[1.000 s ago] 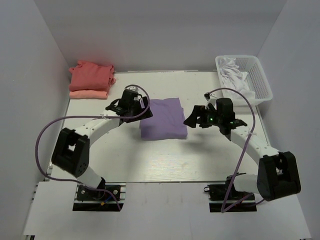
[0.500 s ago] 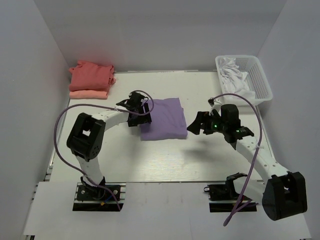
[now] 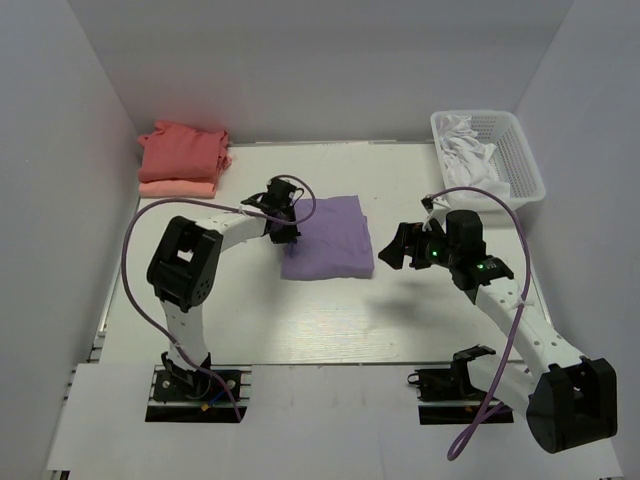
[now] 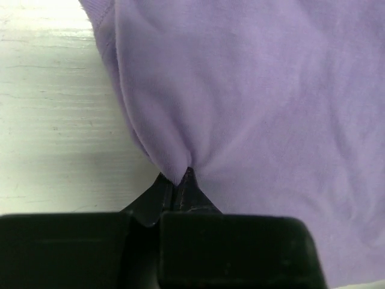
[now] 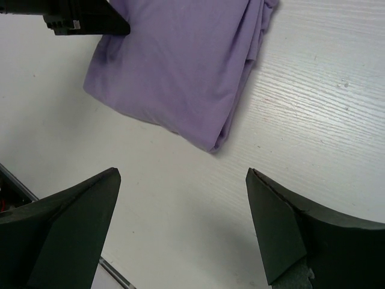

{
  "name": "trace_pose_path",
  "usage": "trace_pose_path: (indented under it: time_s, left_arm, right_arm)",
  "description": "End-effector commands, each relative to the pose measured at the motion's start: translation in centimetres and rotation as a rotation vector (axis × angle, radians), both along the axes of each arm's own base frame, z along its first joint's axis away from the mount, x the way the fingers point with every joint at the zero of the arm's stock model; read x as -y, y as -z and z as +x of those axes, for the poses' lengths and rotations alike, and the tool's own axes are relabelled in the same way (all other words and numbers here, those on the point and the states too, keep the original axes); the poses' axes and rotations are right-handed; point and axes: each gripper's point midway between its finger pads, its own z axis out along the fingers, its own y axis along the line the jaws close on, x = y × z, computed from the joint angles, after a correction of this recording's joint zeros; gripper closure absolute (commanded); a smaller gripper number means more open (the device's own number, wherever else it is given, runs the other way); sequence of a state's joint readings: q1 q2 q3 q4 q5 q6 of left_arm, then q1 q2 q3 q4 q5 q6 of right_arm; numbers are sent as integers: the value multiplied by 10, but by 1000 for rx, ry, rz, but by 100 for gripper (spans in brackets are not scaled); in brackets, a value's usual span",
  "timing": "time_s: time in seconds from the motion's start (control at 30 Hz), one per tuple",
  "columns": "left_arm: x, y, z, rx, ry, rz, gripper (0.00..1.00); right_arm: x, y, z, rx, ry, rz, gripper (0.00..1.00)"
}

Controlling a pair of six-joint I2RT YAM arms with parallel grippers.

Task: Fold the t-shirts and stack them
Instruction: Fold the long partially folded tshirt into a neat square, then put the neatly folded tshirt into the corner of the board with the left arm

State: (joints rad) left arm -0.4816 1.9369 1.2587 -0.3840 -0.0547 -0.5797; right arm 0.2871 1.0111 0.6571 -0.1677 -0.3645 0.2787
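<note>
The folded lavender-purple t-shirt (image 3: 327, 238) lies mid-table. My left gripper (image 3: 287, 228) is at its left edge, shut on the lavender cloth (image 4: 252, 102), which puckers at the fingertips (image 4: 191, 180). My right gripper (image 3: 392, 250) hovers open just right of the shirt's near right corner (image 5: 180, 72), nothing between its fingers (image 5: 283, 229). A folded coral-red t-shirt (image 3: 183, 152) rests on a paler salmon-pink one (image 3: 176, 187) at the back left.
A white basket (image 3: 520, 160) holding white cloth (image 3: 465, 150) stands at the back right. White walls close in the table (image 3: 330, 320) on the left, back and right.
My left gripper closed on the lavender shirt's left edge after coming down onto it. The right arm drew back to the right and nearer, still open.
</note>
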Motion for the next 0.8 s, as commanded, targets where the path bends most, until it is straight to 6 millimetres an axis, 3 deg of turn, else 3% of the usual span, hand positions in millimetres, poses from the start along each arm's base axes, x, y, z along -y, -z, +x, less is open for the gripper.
trace_pose_path:
  time_s: [0.0,0.07,0.13,0.23,0.5,0.57,0.67,0.77]
  left_arm:
    - [2,10,-22,-44,83,-2,100]
    - [4,-7,-14,25,133,0,100]
    - [0,-40,5,134,142,34,100]
    - [-14,-77,24,223,129,74,100]
    - [-62,-130,54,429,156,394,100]
    - [-72,-143,64,457,154,432,100]
    - [-78,-180,84,544,177,465,100]
    - [-94,-200,105,581,166,519,100]
  right_arm:
    - [5,-4,4,35,19,-18,9]
    - [6,-1,4,34,25,-25,9]
    - [8,0,5,34,34,-33,9]
    - [11,2,6,31,48,-43,9]
    - [16,2,12,43,81,-66,9]
    - [17,3,15,38,87,-72,9]
    - [20,5,17,31,99,-83,9]
    - [21,7,19,23,111,-99,9]
